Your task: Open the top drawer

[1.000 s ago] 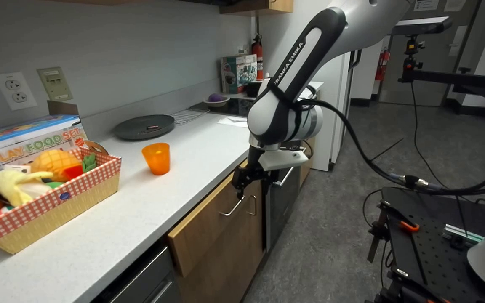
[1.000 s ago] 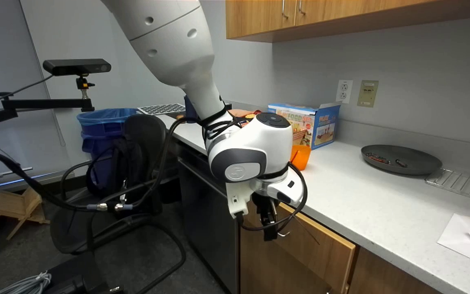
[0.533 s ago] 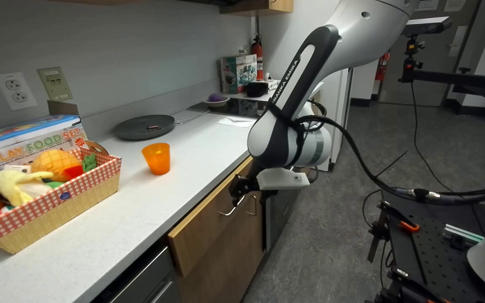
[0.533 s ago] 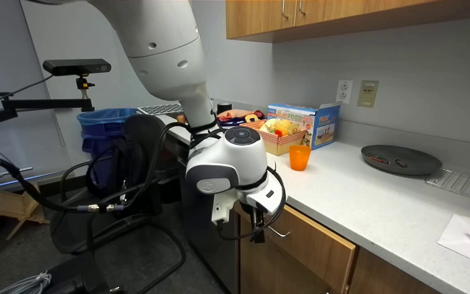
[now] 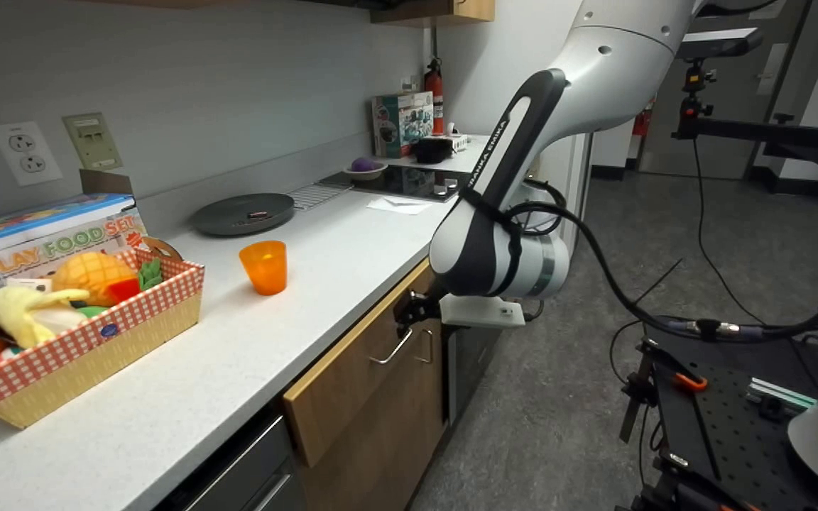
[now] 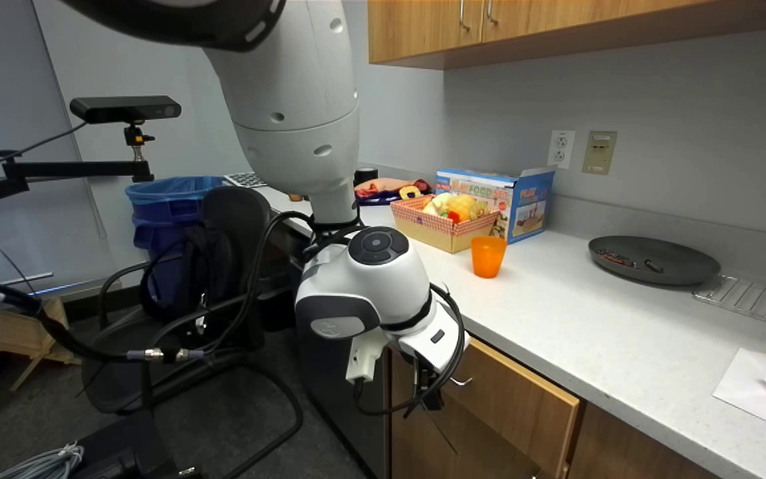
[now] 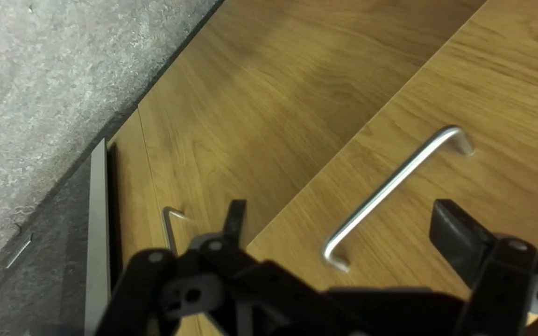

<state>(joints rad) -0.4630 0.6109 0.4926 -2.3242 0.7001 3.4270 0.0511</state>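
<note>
The top drawer (image 5: 341, 397) has a light-brown wood front that stands slightly out from the cabinet in both exterior views (image 6: 522, 406). Its silver bar handle (image 5: 390, 352) also shows in the wrist view (image 7: 390, 186). My gripper (image 5: 405, 323) is at the drawer front, close to the handle's far end in that exterior view. In the wrist view the gripper (image 7: 339, 217) is open and empty, its black fingers spread wide on either side of the handle's near end. No contact with the handle shows. In an exterior view the fingers (image 6: 431, 399) are partly hidden by the wrist and cable.
The white counter (image 5: 324, 284) is above the drawer. On it stand an orange cup (image 5: 265, 267), a checked basket of toy food (image 5: 104, 319) and a dark pan (image 5: 242, 214). A taller wood panel with its own handle (image 7: 168, 228) lies below the drawer. A cable loops beside the wrist.
The arm's wrist has lowered and tilted, so the gripper points more toward the drawer front instead of downward. The gripper stays near the handle. The drawer has not visibly moved.
</note>
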